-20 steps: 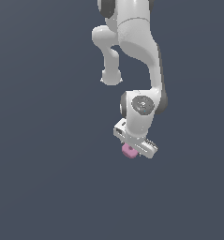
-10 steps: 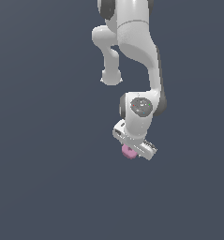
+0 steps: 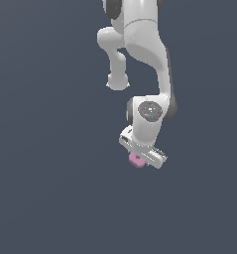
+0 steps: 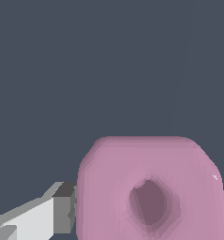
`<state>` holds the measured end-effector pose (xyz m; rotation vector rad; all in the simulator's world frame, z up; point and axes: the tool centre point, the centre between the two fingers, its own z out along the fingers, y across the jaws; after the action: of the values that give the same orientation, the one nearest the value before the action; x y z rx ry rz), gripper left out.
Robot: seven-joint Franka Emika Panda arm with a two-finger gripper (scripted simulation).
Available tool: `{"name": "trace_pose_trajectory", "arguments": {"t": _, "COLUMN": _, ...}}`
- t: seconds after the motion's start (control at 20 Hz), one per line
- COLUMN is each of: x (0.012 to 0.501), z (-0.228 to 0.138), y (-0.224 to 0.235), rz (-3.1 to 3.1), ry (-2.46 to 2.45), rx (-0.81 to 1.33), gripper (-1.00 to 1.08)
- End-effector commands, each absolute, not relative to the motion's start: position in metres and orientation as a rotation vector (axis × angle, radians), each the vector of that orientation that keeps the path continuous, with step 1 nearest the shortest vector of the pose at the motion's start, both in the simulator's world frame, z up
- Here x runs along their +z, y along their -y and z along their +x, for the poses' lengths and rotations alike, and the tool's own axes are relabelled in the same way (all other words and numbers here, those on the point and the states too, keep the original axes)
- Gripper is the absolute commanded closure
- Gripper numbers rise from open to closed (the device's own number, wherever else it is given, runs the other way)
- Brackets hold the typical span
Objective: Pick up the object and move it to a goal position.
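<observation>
Pink ring (image 4: 151,190), chunky with a central hole, lodged between my fingers (image 4: 62,208), my gripper (image 3: 139,158) closed on its sides, nothing but plain dark grey ground (image 3: 50,188) around and beyond.

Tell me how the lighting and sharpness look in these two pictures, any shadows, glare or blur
Exterior view: flat, even light on a plain dark grey background, no cast shadows or glare; the pink ring is tiny and mostly hidden under the gripper. Wrist view: the ring fills the lower frame, cropped at the bottom edge, with faceted shading and a darker hole; one finger looks blocky, not blurred.
</observation>
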<state>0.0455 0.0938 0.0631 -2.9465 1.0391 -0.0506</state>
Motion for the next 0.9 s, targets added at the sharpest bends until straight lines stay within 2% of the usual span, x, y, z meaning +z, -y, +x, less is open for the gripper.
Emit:
{"name": "trace_pose_trajectory", "arguments": {"t": 0.0, "x": 0.067, "z": 0.043, "y": -0.091, "rz": -2.946, "ry": -1.04, "rx": -0.051, "gripper": 1.08}}
{"name": "trace_pose_trajectory", "arguments": {"t": 0.4, "x": 0.092, "z": 0.024, "y": -0.067, "rz": -2.948, "ry": -1.04, "rx": -0.044, "gripper": 1.08}}
{"name": "trace_pose_trajectory", "arguments": {"t": 0.85, "x": 0.149, "z": -0.016, "y": -0.015, "rz": -2.951, "ry": -1.04, "rx": -0.03, "gripper": 1.08}}
